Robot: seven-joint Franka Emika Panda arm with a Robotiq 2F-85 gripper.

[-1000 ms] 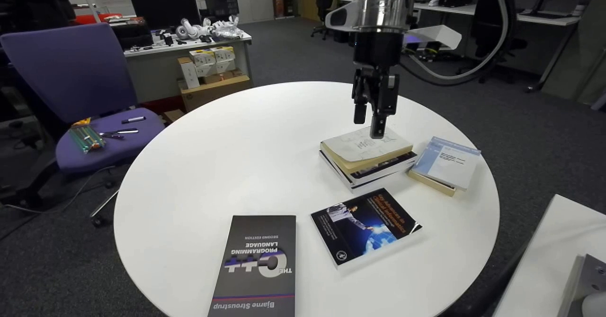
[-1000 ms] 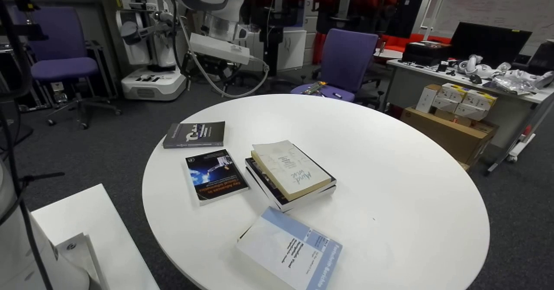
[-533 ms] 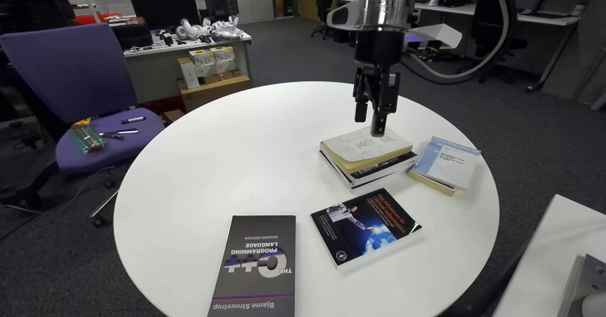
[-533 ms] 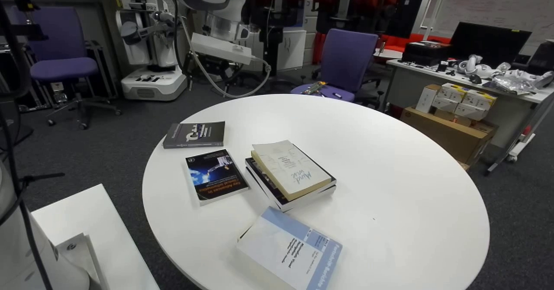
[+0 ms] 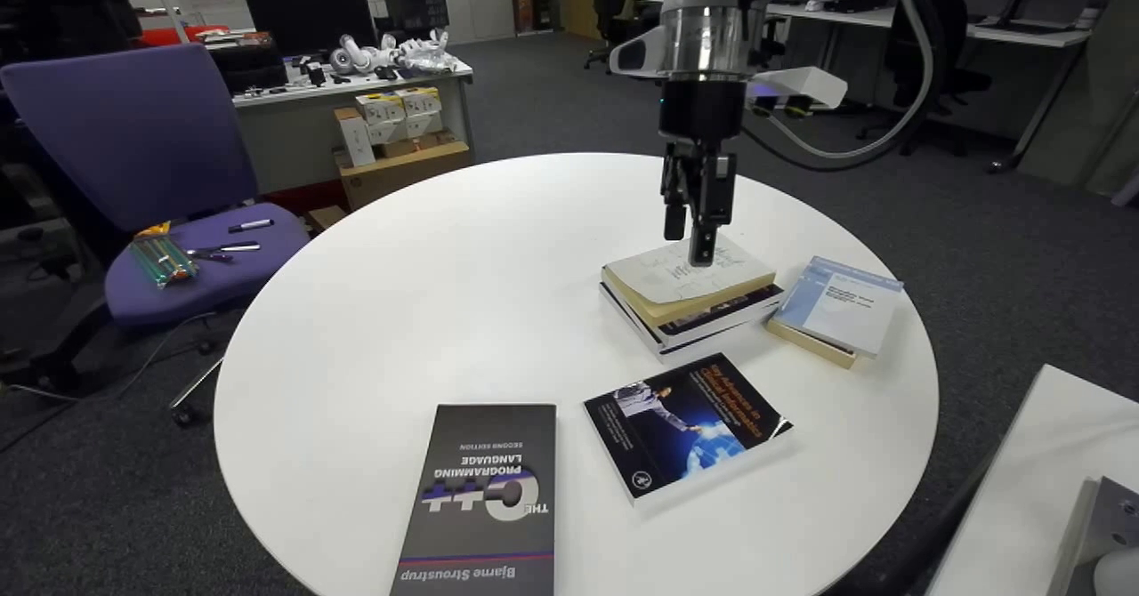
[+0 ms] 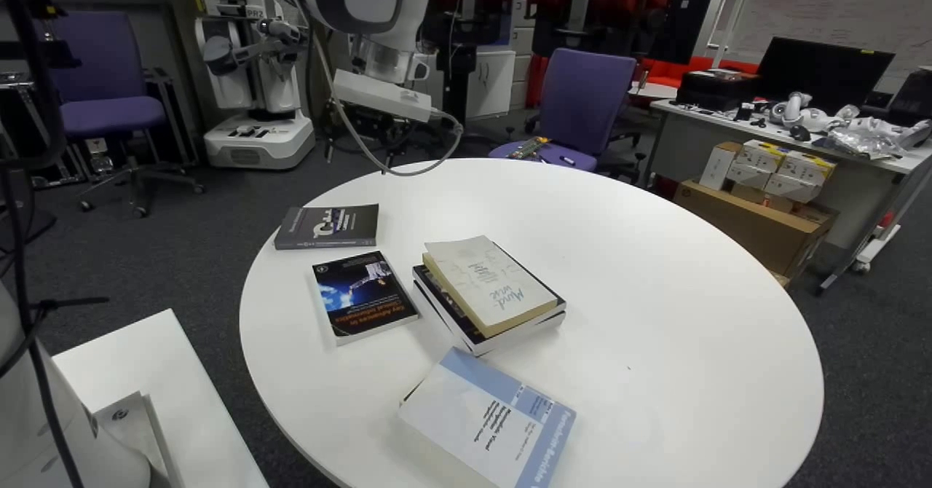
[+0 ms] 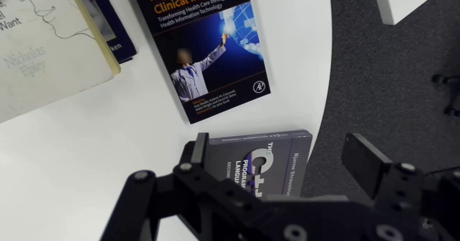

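My black gripper [image 5: 690, 240] points down over the round table with its jaws wide apart and nothing between them. In the wrist view, the grey C++ book [image 7: 280, 169] shows beyond the fingers [image 7: 200, 149], partly covered by the gripper. The book "Key Advances in Clinical Informatics" [image 7: 215, 61] lies flat beside it. A cream book [image 5: 663, 276] tops a stack of dark-covered books [image 5: 725, 318], seen in both exterior views. Next to that stack is a pale blue book [image 6: 488, 430] resting on a thicker one. In an exterior view, the arm's camera housing [image 6: 382, 95] mostly hides the gripper.
The white round table [image 5: 400, 311] carries all these books. A white side surface [image 5: 1050, 454] stands close to the table's edge. A purple chair [image 5: 125, 133] holding small tools and a cluttered desk [image 6: 772, 120] with boxes below are farther off.
The arm has shifted slightly and come a little lower over the last half second, leftward in one view and rightward in another. The books have not moved, and the jaws stay apart.
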